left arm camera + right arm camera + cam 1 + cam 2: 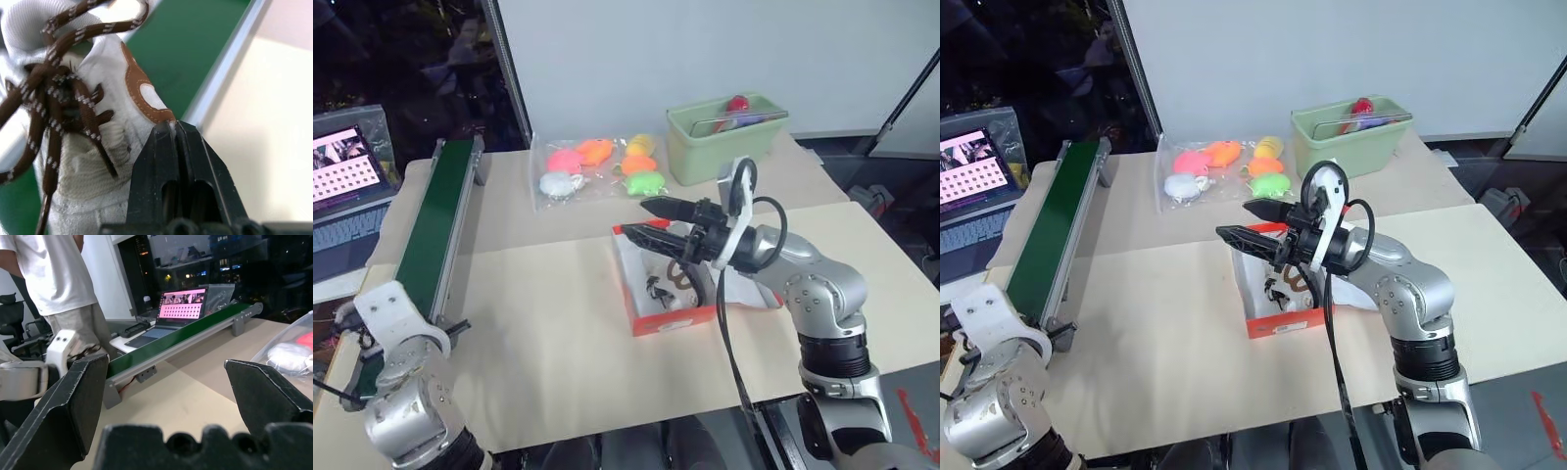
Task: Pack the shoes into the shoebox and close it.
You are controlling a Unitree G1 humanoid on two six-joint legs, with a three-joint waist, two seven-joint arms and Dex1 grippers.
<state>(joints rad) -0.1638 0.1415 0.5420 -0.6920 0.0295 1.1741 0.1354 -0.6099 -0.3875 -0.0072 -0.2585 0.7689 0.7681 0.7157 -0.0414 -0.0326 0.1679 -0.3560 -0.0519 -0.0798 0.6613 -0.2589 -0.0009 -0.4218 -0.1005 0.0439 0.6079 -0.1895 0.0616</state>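
Where cardboard point(558, 333) covers the table, a conveyor point(435, 230) (green-belted) lies alongside.

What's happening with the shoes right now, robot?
Left fingers shut on white lace-up shoe over green conveyor belt. Right fingers open above red cardboard shoebox. Nothing blocking.

right gripper point(656, 223) over shoebox point(674, 321) opening

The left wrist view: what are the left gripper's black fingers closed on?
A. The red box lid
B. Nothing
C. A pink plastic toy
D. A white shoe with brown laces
D: the left gripper is shut on the brown-trimmed edge of the white shoe, above the green conveyor belt.
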